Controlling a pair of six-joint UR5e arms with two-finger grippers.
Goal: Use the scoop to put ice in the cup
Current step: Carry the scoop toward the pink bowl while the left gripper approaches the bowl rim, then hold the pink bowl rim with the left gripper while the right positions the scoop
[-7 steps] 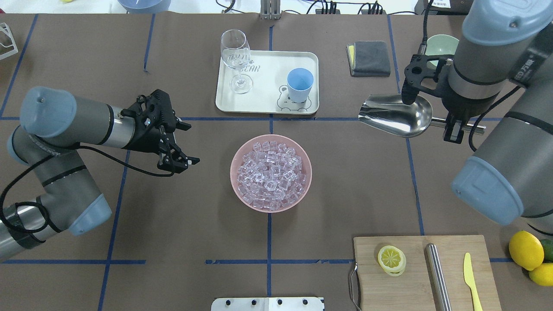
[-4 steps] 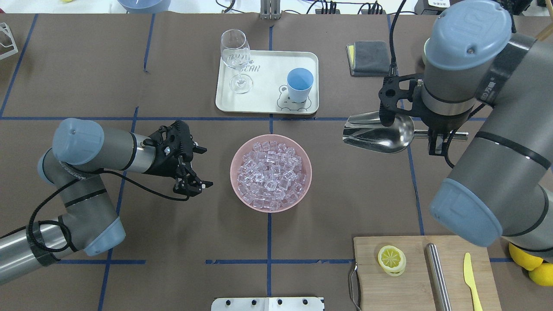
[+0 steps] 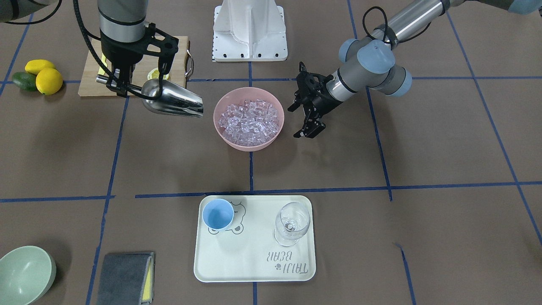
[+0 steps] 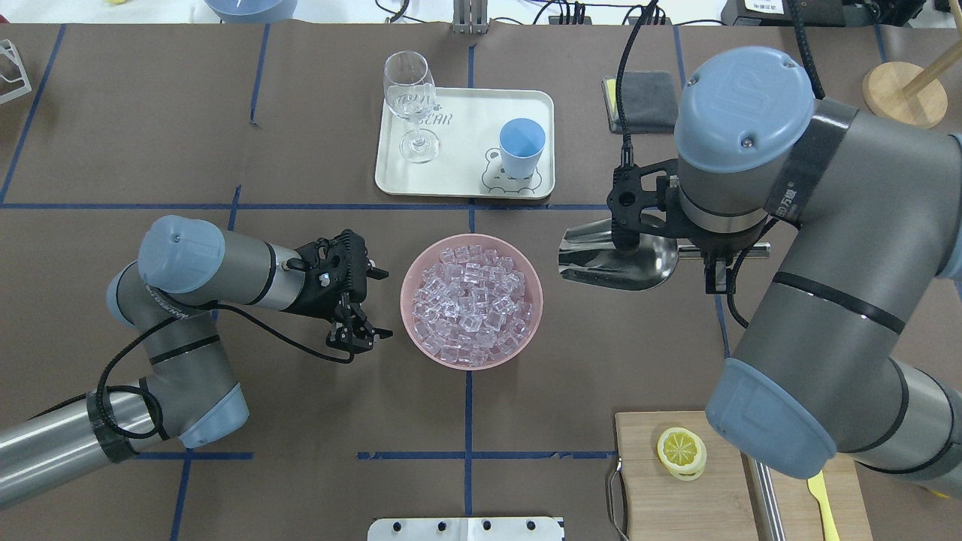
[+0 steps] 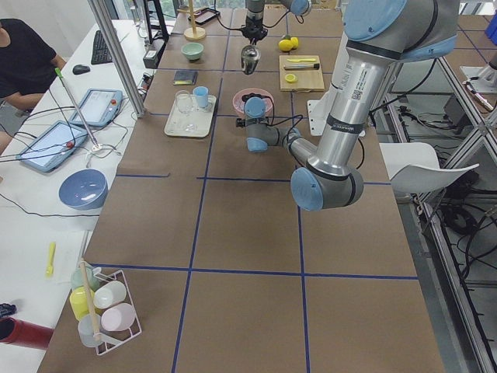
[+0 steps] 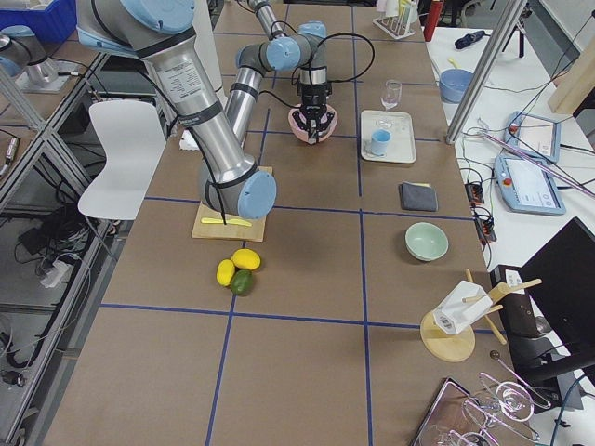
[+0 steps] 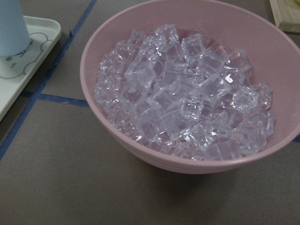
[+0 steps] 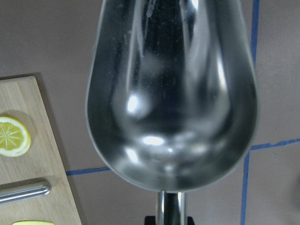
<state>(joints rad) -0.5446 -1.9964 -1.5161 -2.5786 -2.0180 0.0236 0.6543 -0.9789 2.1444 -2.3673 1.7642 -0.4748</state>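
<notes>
Standing by the table, I see the scoop [image 4: 612, 259] right of centre in the overhead view, a shiny silver trough with a rounded back and a thin straight rod handle running off to the right. The right gripper [image 4: 710, 263] is clamped on that rod, and the scoop's open mouth points left toward the pink bowl [image 4: 471, 364] — close to its rim but not touching. From the right wrist camera the scoop [image 8: 171, 93] fills most of the frame, its polished inner wall showing only bright smeared reflections, with the handle leaving at the bottom edge. The ice [image 4: 472, 300] sits heaped in the bowl at the middle of the overhead view: many small clear glassy cubes, piled to somewhat below the rim. The left wrist view shows the ice [image 7: 183, 98] up close, the cubes tumbled at every angle and catching the light. The left gripper [image 4: 387, 303] hovers just left of the bowl, its fingers spread apart and holding nothing. The cup [image 4: 521, 146] — light blue, round, without a handle — stands upright on the right part of the white tray [image 4: 458, 150] above the bowl, over a printed bear. A clear stemmed glass [image 4: 409, 90] stands at the tray's left end.
</notes>
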